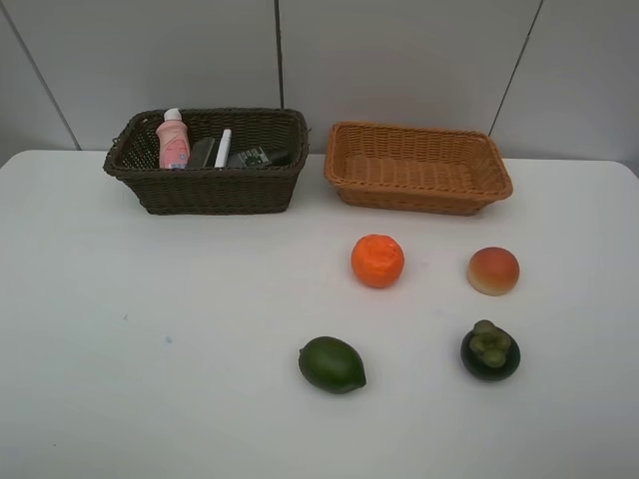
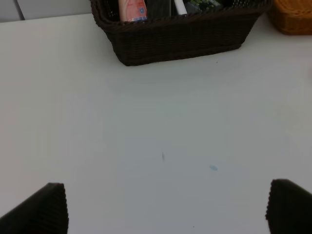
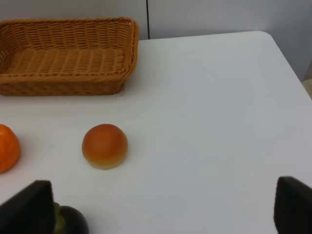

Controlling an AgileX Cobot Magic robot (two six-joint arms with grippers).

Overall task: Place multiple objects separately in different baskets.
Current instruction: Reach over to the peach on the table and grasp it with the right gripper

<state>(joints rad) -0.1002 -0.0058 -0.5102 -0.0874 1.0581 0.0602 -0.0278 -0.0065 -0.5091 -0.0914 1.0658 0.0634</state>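
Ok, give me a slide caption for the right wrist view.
Open right gripper faces the peach, orange and mangosteen, with the empty tan basket beyond.

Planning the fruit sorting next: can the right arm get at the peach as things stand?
Probably yes. The peach sits on the table ahead of the open right gripper, apart from the orange and the mangosteen, with nothing standing between gripper and peach.

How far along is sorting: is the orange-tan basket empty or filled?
Empty: the orange-tan basket shows only bare weave inside.
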